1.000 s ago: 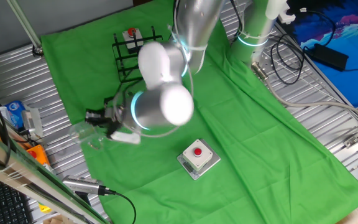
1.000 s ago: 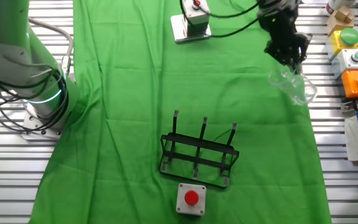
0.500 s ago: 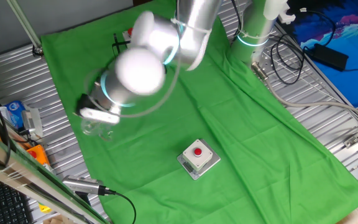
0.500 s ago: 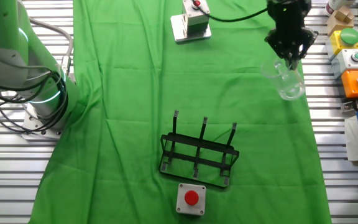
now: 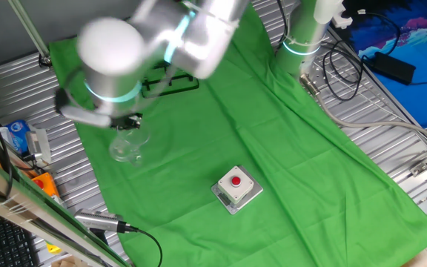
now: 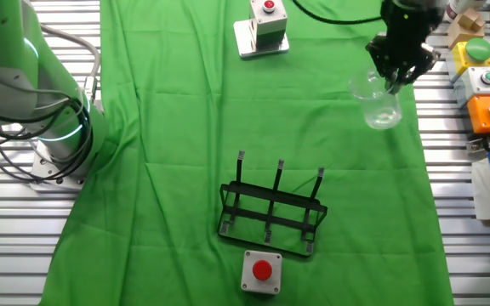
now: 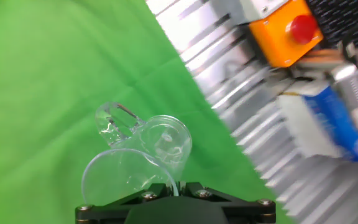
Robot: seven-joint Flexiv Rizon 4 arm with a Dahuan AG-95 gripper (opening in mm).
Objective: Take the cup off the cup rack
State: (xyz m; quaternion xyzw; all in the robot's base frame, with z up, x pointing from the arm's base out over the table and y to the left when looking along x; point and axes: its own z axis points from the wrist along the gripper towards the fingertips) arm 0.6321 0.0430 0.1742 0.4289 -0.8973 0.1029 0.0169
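The cup (image 6: pixel 379 105) hangs in the tool (image 6: pixel 401 79), seemingly above the cloth (image 6: pixel 185 136), well apart from the rack (image 6: pixel 272 212).

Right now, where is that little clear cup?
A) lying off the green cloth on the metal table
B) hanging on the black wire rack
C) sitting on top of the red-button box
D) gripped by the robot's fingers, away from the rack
D: the gripper pinches the rim of the cup near the cloth's edge, while the cup rack stands bare elsewhere.
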